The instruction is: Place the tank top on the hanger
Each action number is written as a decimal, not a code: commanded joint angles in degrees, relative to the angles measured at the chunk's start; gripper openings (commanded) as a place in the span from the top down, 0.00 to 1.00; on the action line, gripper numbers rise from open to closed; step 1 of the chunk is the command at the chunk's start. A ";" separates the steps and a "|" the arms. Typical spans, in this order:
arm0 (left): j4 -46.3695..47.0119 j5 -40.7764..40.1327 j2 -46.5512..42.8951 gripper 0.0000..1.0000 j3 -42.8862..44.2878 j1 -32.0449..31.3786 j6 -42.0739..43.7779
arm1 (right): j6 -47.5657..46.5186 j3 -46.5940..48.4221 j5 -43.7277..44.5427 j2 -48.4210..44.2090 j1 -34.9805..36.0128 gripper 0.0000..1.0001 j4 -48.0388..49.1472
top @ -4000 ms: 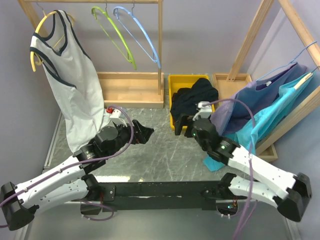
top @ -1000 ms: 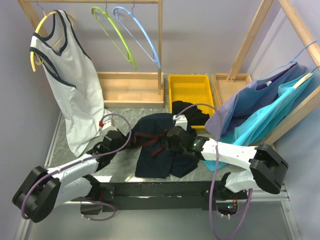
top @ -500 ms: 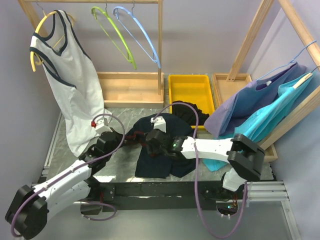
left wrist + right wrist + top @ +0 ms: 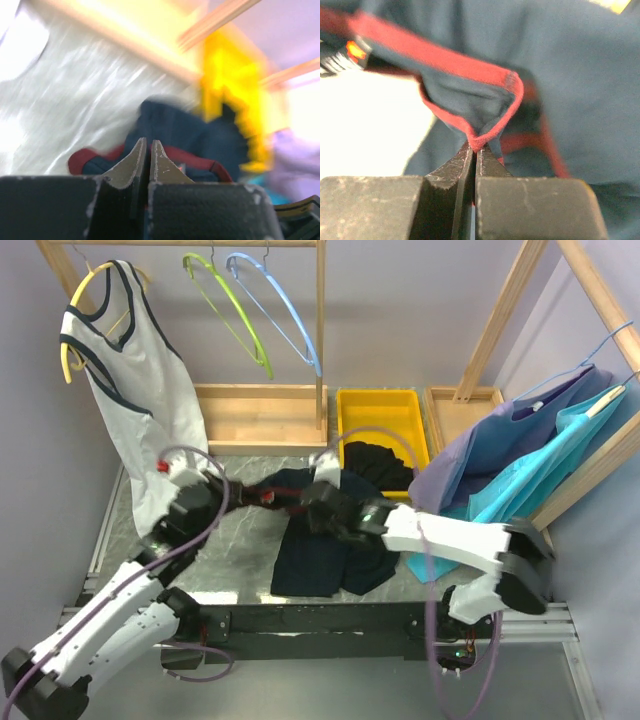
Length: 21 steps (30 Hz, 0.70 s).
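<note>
Two arms meet low over the navy tank top (image 4: 320, 560), which lies crumpled on the marble surface (image 4: 240, 560) in front of a yellow bin (image 4: 375, 418). The lime-green hanger (image 4: 232, 315) hangs on the wooden rack (image 4: 321, 340) behind, well apart. From the left wrist, the left gripper (image 4: 149, 145) has its jaws pressed together at the red trim. From the right wrist, the right gripper (image 4: 475, 147) has its jaws pinching a fold of that trim.

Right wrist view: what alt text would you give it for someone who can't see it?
Close-up of the right gripper, pinched shut on a folded, red-trimmed edge of the navy tank top. The dark blue fabric fills most of the frame, slightly blurred.
</note>
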 commanded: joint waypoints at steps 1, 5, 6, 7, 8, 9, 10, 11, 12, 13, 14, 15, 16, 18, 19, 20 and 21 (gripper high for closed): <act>-3.90 -3.80 -1.89 0.99 17.55 0.21 5.35 | -8.12 16.56 12.03 -13.01 0.06 1.00 -10.59; -6.72 -5.65 4.25 0.99 40.63 0.21 12.64 | -18.75 38.49 17.32 -13.47 -0.91 1.00 -14.40; -6.55 -5.48 7.05 0.99 44.18 0.21 15.70 | -23.39 41.70 17.15 -13.21 -1.26 1.00 -14.23; -6.55 -5.22 8.56 0.99 47.61 0.21 17.21 | -25.61 44.60 17.15 -12.51 -1.61 1.00 -12.92; -6.72 -4.78 10.05 0.99 54.35 0.21 18.79 | -27.81 49.76 16.98 -11.98 -2.66 1.00 -12.04; -6.90 -3.38 13.37 0.99 57.63 0.21 21.59 | -31.83 52.08 16.10 -11.45 -3.28 1.00 -11.07; -7.51 -2.67 15.23 0.99 60.97 0.21 22.75 | -32.74 54.28 15.75 -10.14 -4.24 1.00 -9.41; -8.21 -1.97 16.99 0.99 67.88 0.21 23.90 | -34.93 59.43 15.13 -9.08 -6.16 1.00 -9.40; -9.87 -1.27 20.58 0.99 71.17 0.21 25.82 | -35.99 62.44 13.39 -6.72 -7.31 1.00 -9.74; -10.67 -0.21 22.18 0.99 74.33 0.21 26.71 | -36.18 65.52 12.33 -5.48 -8.19 1.00 -11.23; -11.38 0.23 23.76 0.99 79.85 0.21 27.42 | -36.53 70.94 11.53 -4.34 -8.99 1.00 -11.68; -12.17 0.50 26.21 0.99 82.25 0.21 29.16 | -37.14 73.17 11.00 -2.41 -10.21 1.00 -11.77; -12.70 0.33 27.37 0.99 84.62 0.21 29.88 | -37.75 74.94 10.48 -1.70 -10.40 1.00 -11.33; -13.14 -0.11 30.52 0.99 90.78 0.21 32.24 | -39.77 78.20 10.99 -0.12 -10.66 1.00 -10.28; -13.75 -0.12 31.50 0.99 94.54 0.21 33.04 | -40.04 79.68 10.82 0.33 -10.75 1.00 -9.23; -14.19 0.23 33.16 0.99 96.15 0.21 34.01 | -39.96 80.22 10.65 0.59 -10.84 1.00 -9.22; -14.98 0.67 33.79 0.99 97.21 0.21 34.10 | -39.17 80.40 10.38 0.68 -10.75 1.00 -10.26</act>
